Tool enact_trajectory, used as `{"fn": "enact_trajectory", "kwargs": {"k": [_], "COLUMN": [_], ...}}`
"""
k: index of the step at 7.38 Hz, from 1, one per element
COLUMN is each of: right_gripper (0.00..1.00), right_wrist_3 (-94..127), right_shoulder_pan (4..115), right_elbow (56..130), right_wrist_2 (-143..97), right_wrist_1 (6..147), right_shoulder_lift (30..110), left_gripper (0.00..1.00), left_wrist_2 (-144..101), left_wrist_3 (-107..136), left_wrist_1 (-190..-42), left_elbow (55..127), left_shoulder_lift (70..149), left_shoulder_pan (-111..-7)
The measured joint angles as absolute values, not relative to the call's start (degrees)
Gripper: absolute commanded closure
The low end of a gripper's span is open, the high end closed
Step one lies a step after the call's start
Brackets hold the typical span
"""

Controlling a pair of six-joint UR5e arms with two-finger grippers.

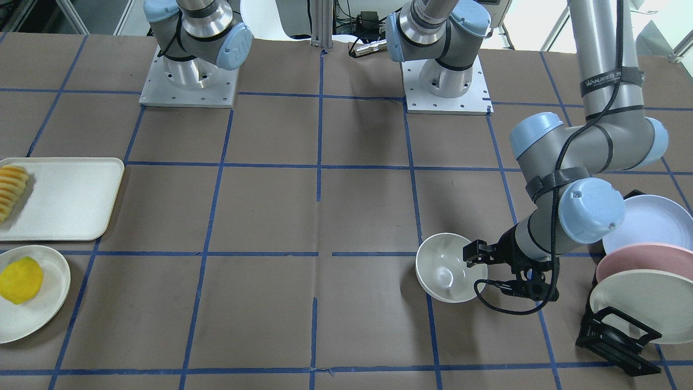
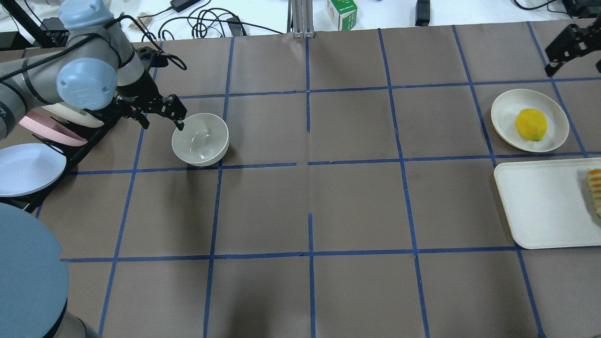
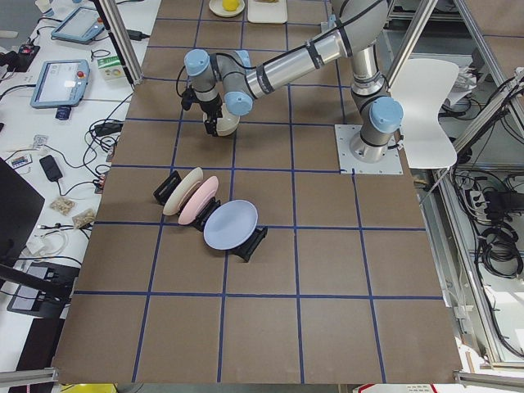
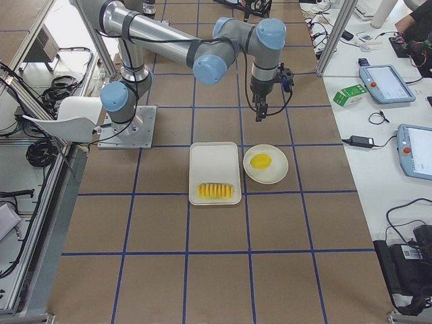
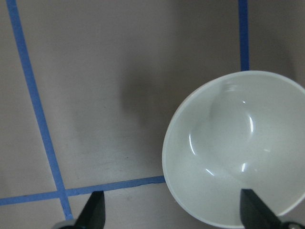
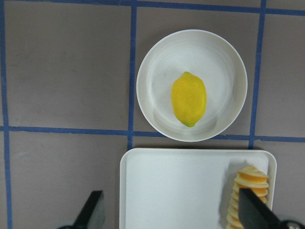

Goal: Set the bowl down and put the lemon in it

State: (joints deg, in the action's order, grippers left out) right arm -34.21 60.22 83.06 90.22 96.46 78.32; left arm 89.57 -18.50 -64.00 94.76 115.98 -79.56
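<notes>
Covering the table (image 2: 357, 206), blue-taped brown paper (image 1: 270, 211) lies under the bowl (image 2: 200, 139).

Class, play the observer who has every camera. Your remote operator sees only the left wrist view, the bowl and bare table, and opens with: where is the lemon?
Observer: The lemon lies on a shallow white plate, at the opposite end of the table from the bowl.
Operator: And the right tool?
Observer: The right tool hovers open near that plate, touching nothing.
Operator: Anything beside my arm?
Observer: A black rack holding three plates stands close beside the left tool.
</notes>
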Motion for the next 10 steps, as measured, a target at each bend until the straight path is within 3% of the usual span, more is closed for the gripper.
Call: {"fn": "enact_trajectory", "kwargs": {"k": [3,7,8,10], "right_gripper": [0.00,0.00,0.13,0.55], "right_wrist_3": [-39.33,-42.64,-42.66,-43.20], "right_shoulder_pan": [58.76,58.72,58.76,58.89], "right_elbow": [83.21,84.79,85.89,87.04], "right_wrist_2": [90.11,90.18,90.13,90.06], "right_wrist_1": [103.19,111.96,113.52,116.53], "right_shoulder_lift": [70.64,57.51,56.44,55.58], "left_gripper": [1.00,1.00,1.00,1.00], "left_wrist_2": [89.22,89.16,89.03,85.69], "left_wrist_3": [-18.68,-15.71,-14.67,-10.94], "left_wrist_1": [-57.75,-59.52,-60.32,-62.81], "left_elbow": [97.97,98.42,98.19,97.50], "left_shoulder_lift": [118.60,117.05,116.60,114.85], "left_shoulder_pan": [-79.54,-79.86,-80.20,-81.28]}}
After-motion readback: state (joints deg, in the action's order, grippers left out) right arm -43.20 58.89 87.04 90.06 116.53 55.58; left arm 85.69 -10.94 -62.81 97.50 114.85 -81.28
